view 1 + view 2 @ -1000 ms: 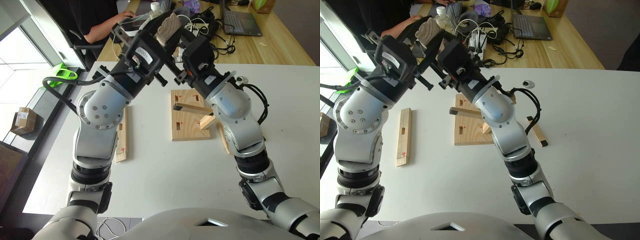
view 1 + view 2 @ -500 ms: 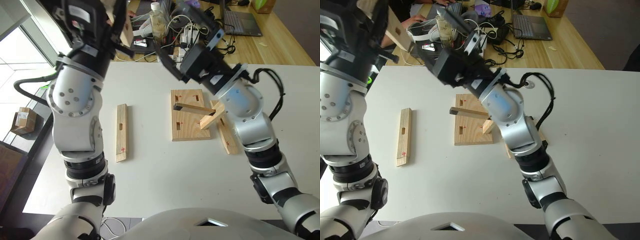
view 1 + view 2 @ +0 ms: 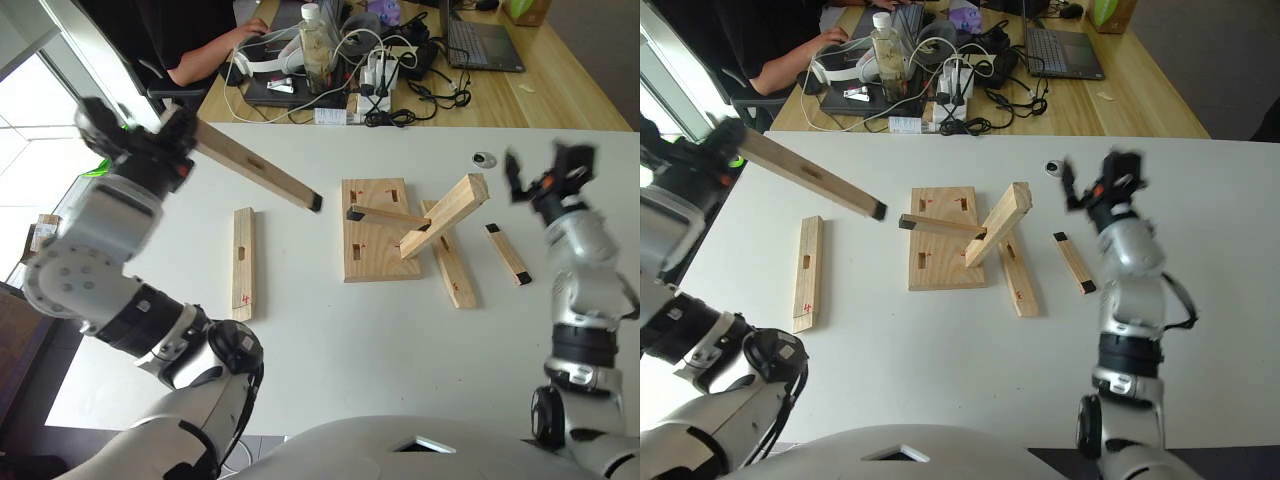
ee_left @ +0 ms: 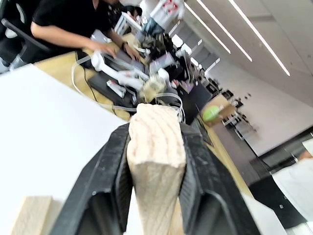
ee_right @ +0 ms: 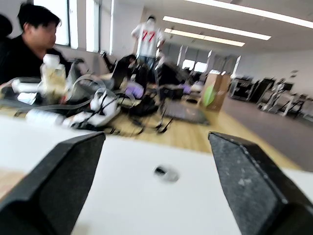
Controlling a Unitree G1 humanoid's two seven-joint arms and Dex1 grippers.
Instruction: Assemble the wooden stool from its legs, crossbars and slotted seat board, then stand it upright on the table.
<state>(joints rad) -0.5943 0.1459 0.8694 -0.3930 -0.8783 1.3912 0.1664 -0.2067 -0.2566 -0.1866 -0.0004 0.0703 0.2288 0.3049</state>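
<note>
Assembly is at an early stage. The slotted seat board [image 3: 372, 258] lies flat mid-table, with one leg [image 3: 447, 213] standing in a corner slot and a thin crossbar [image 3: 385, 213] running across the board up to that leg. A slotted leg [image 3: 243, 262], another leg [image 3: 450, 268] and a short crossbar [image 3: 507, 253] lie loose — nothing stands as a stool. The left gripper [image 4: 156, 147] is clamped on a raised leg [image 3: 255, 165] above the table's left side. The right gripper [image 5: 155, 147] is spread wide and empty, over the right side.

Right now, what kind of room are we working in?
Probably an open-plan office or lab: behind the white table stands a wooden desk with a laptop and tangled cables, and long ceiling lights run overhead.
</note>
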